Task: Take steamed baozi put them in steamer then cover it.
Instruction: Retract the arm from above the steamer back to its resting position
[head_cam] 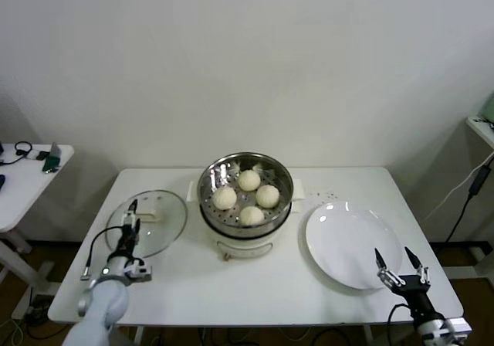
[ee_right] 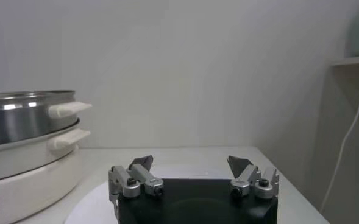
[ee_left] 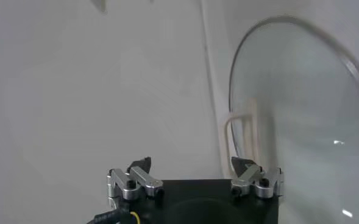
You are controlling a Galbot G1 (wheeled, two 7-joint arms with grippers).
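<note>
The steamer (head_cam: 245,224) stands at the table's middle, uncovered, with the four baozi (head_cam: 248,180) on its perforated tray. It also shows in the right wrist view (ee_right: 27,131). The cover (head_cam: 166,216), a glass lid with a cream handle (head_cam: 151,216), lies flat on the table left of the steamer. My left gripper (head_cam: 131,216) is open over the cover's near left part. In the left wrist view (ee_left: 191,164) the handle (ee_left: 243,131) lies just beyond one fingertip. My right gripper (head_cam: 393,255) is open and empty at the front right.
A flat white plate (head_cam: 347,238) lies right of the steamer, under my right gripper, and shows in the right wrist view (ee_right: 100,198). A side table (head_cam: 23,184) with small items stands at the far left. A shelf and cable (head_cam: 471,184) are at the right.
</note>
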